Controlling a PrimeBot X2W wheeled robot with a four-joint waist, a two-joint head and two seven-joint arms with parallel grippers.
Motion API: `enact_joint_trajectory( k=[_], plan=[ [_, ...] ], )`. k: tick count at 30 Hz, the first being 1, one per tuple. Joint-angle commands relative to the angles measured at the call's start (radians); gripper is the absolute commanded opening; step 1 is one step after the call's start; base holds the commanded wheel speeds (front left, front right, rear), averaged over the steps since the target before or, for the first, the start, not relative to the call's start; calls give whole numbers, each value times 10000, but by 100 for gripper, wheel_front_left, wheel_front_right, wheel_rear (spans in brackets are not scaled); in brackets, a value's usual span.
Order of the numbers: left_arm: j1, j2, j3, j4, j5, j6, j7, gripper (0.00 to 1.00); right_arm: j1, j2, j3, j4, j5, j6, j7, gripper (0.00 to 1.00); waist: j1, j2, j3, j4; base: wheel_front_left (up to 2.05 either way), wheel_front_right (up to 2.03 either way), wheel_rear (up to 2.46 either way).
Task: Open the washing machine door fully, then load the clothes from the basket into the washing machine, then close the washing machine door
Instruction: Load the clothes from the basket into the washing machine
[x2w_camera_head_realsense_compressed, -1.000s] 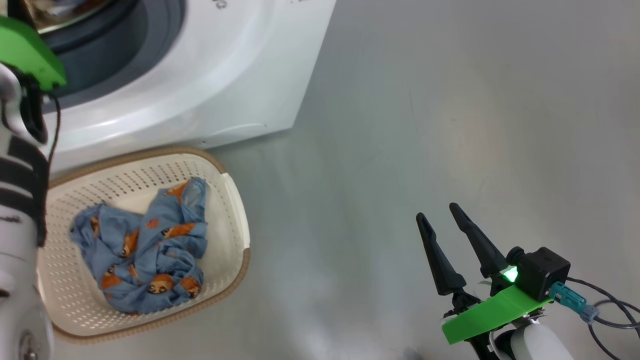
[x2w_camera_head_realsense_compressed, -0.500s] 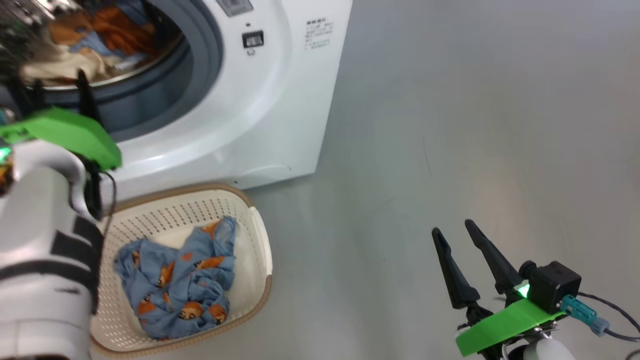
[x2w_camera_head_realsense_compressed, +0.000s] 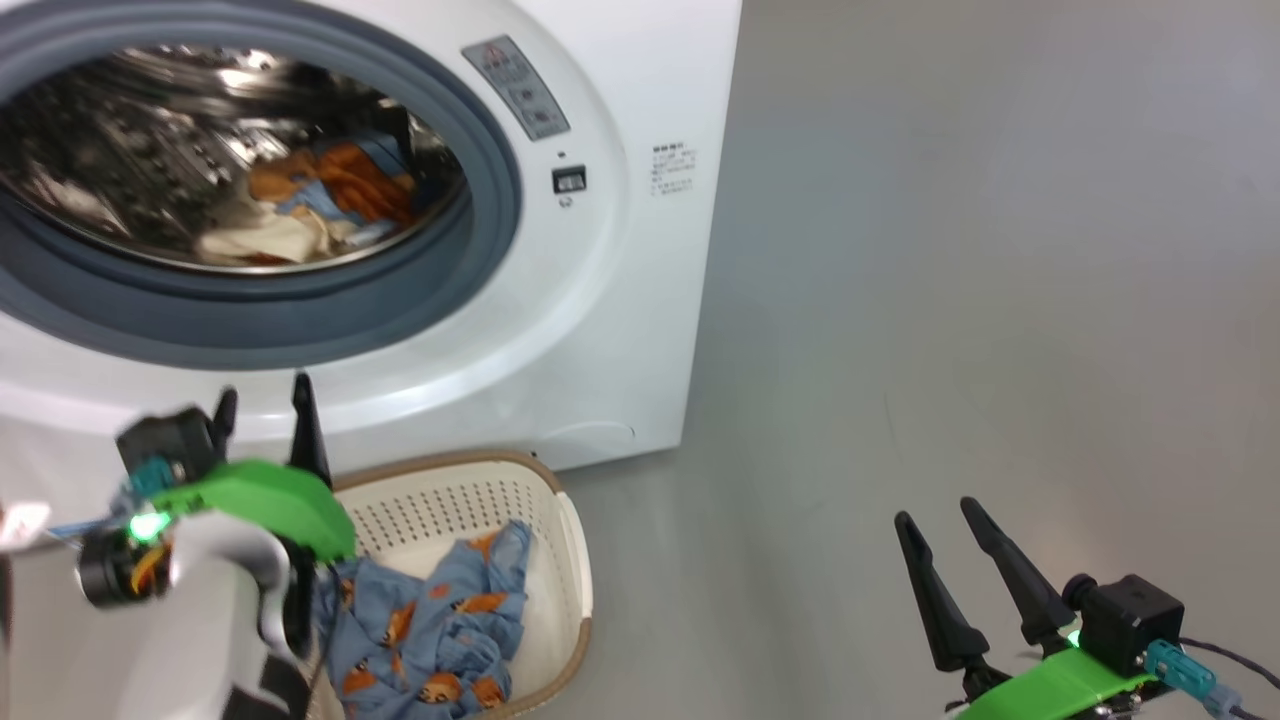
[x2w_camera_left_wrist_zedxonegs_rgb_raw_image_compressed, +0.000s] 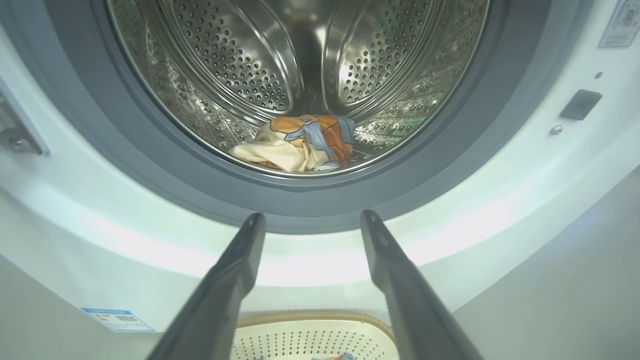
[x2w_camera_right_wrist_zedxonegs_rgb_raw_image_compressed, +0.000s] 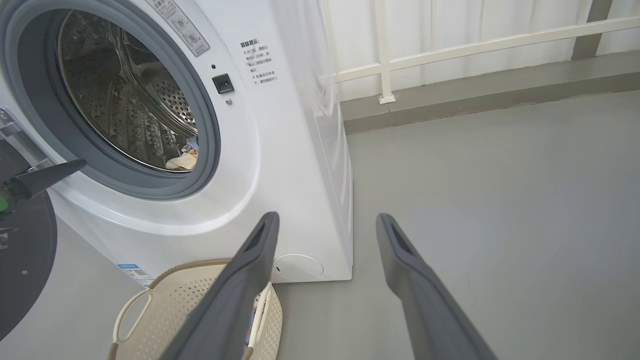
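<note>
- Ahead of the released left gripper (x2w_camera_left_wrist_zedxonegs_rgb_raw_image_compressed: 312, 217), a perforated steel drum (x2w_camera_left_wrist_zedxonegs_rgb_raw_image_compressed: 225, 65) holding crumpled cream-and-orange cloth (x2w_camera_left_wrist_zedxonegs_rgb_raw_image_compressed: 300, 142) is shown by its wrist view.
- Beneath it, blue printed clothes (x2w_camera_head_realsense_compressed: 430, 620) are seen in the perforated basket (x2w_camera_head_realsense_compressed: 570, 560).
- The right gripper (x2w_camera_head_realsense_compressed: 937, 513) is held spread, empty.

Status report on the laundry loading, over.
Left gripper open, empty, facing the drum. Right gripper open, empty, off to the side. Blue printed cloth in basket, other clothes in drum. Nothing blocks the drum.
</note>
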Motion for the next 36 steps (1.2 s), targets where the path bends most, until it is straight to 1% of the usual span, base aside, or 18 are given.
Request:
enact_joint_trajectory(
  k=[1, 5, 10, 12, 14, 18, 24, 33, 36],
  plan=[
    [332, 212, 232, -572, -70, -70, -64, 100, 103, -187, 245, -197, -37, 16, -119, 100, 0, -1, -607, 330, 0, 0, 0],
    [1451, 70, 174, -1670, -108, -175, -64, 100, 209, -306, 308, -206, -54, 16, -119, 100, 0, -1, -904, 441, 0, 0, 0],
    [2960, -14, 118, -3136, -180, -123, -64, 100, 257, -406, 421, -189, -22, 16, -119, 100, 0, -1, -1196, 480, 0, 0, 0],
    [3568, -26, 85, -3713, -246, -41, -64, 100, 309, -431, 468, -169, -6, 16, -119, 100, 0, -1, -1331, 478, 0, 0, 0],
    [4164, -30, -146, -4210, -450, 21, -64, 100, 363, -459, 502, -156, 10, 16, -119, 100, 0, -1, -1427, 474, 0, 0, 0],
    [5078, -32, -377, -5107, -654, 269, -64, 100, 398, -486, 522, -167, 18, 16, -119, 100, 0, -1, -1544, 486, 0, 0, 0],
    [5900, -34, -348, -5961, -677, 423, -64, 100, 494, -505, 490, -175, 3, 16, -119, 100, 0, -1, -1664, 580, 0, 0, 0],
    [6966, -35, -204, -7062, -722, 290, -64, 100, 786, -589, 287, -225, -88, 16, -119, 100, 0, -1, -1922, 729, 0, 0, 0],
    [7392, -35, -60, -7417, -781, 317, -64, 100, 910, -608, 201, -255, -108, 16, -119, 100, 0, -1, -2054, 734, 0, 0, 0]
  ],
)
